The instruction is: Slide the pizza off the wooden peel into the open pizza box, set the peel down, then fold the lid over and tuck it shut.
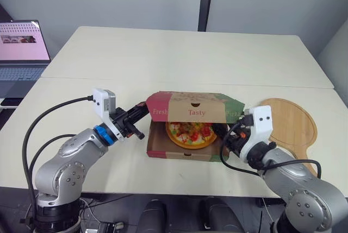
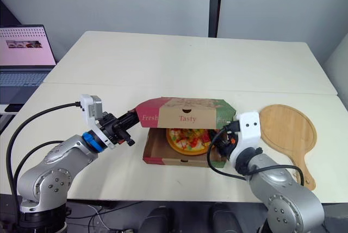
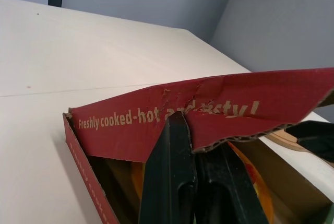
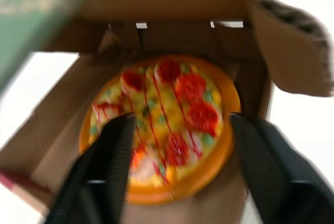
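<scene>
The pizza box (image 1: 185,155) stands at the middle of the near table with the pizza (image 1: 190,133) lying inside it. Its red and green lid (image 1: 196,107) hangs half folded over the pizza, with a gap left at the front. My left gripper (image 1: 142,110) is shut on the lid's red side flap (image 3: 156,117) at the box's left edge. At the box's right front corner my right gripper (image 1: 223,135) is open, its fingers (image 4: 112,151) spread wide toward the pizza (image 4: 167,119). The wooden peel (image 1: 291,127) lies flat on the table to the right of the box.
An open laptop (image 1: 22,48) sits on a side surface at the far left. A second table (image 1: 190,48) joins behind, with a seam across. The peel's handle (image 1: 312,168) points toward the near edge beside my right arm.
</scene>
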